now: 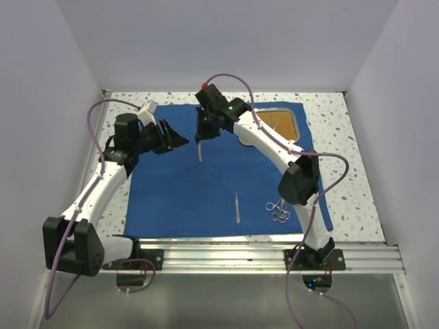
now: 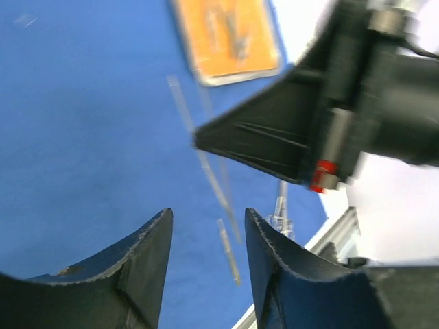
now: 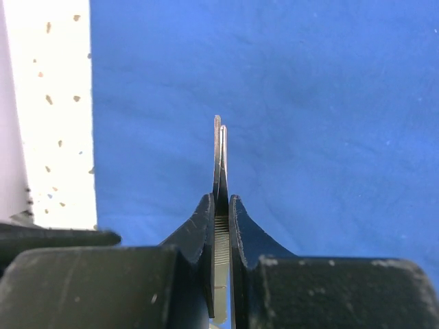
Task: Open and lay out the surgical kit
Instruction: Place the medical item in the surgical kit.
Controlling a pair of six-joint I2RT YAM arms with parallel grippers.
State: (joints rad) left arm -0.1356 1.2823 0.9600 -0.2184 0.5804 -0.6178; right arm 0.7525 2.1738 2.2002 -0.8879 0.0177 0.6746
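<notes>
The royal-blue cloth wrap (image 1: 185, 192) lies spread flat on the table. The steel tray (image 1: 280, 125) with its orange-brown inside sits at the cloth's far right; it also shows in the left wrist view (image 2: 226, 38). My right gripper (image 1: 200, 140) is shut on silver tweezers (image 3: 219, 154), held above the cloth's far middle with the tips pointing away (image 1: 199, 152). My left gripper (image 1: 180, 140) is open and empty, just left of the tweezers. A thin silver instrument (image 1: 237, 205) and scissors (image 1: 278, 211) lie on the near right of the cloth.
The speckled white tabletop (image 1: 350, 171) shows around the cloth. An aluminium rail (image 1: 240, 250) runs along the near edge. White walls close in the left, back and right sides.
</notes>
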